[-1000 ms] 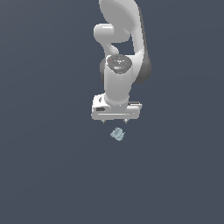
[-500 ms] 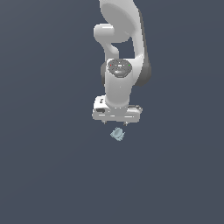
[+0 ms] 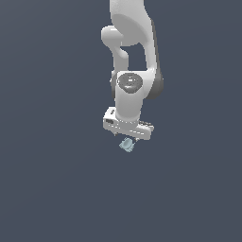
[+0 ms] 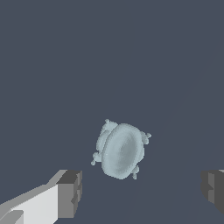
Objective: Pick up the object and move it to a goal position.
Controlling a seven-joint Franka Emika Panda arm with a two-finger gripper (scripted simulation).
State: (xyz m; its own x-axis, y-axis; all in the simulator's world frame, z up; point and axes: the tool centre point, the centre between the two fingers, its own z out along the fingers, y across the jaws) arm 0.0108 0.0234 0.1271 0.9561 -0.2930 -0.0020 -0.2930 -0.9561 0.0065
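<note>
The object [image 3: 126, 144] is a tiny pale blue-grey lumpy, rounded item lying on the dark grey surface. In the wrist view it [image 4: 120, 150] shows as an oval dome with small knobs round its edge. My white gripper [image 3: 128, 138] hangs straight above it, fingers pointing down, very close over it. The gripper [image 4: 140, 188] is open: one grey fingertip [image 4: 70, 193] and the other fingertip [image 4: 213, 189] stand wide apart, with the object between them and a little beyond. Nothing is held.
A flat, uniform dark grey surface [image 3: 56, 189] fills both views. The white arm [image 3: 132, 56] rises above the gripper in the exterior view. No other objects or goal marker show.
The arm has come down a little, bringing the gripper closer over the object. The object has not moved.
</note>
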